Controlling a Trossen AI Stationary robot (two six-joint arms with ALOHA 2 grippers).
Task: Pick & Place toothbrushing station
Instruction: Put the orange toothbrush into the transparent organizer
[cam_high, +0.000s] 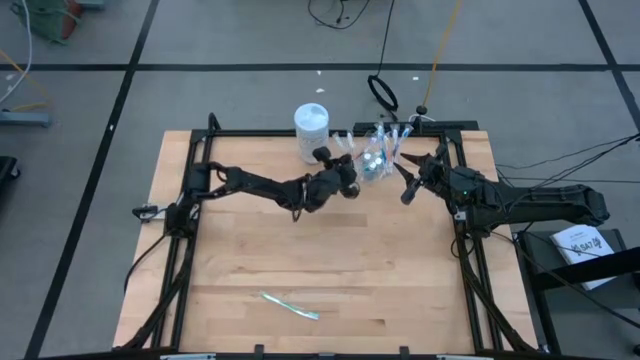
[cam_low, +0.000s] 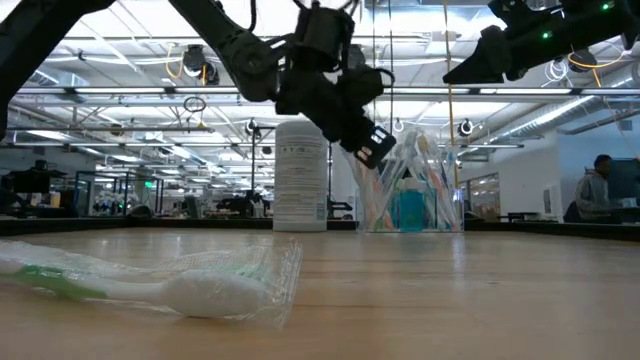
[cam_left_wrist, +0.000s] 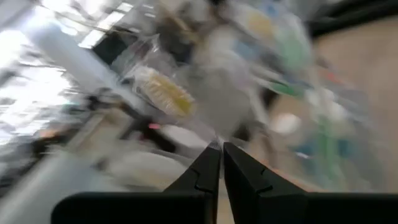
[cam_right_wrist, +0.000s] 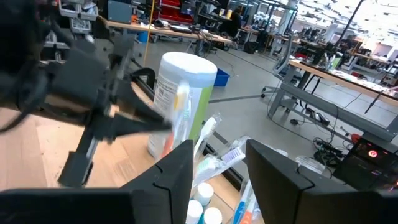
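Toothbrushes (cam_high: 381, 150) crowd the wooden table's (cam_high: 330, 260) far edge, workshop behind

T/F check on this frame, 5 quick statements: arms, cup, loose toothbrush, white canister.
1. A wrapped toothbrush lies alone near the table's front edge. True.
2. The left gripper is wide open. False: in the left wrist view its fingers are nearly together.
3. The clear cup of toothbrushes stands at the back of the table. True.
4. The white canister lies on its side. False: it stands upright beside the cup.
5. The right gripper is shut on a toothbrush. False: its fingers are apart with nothing between them, above the cup.
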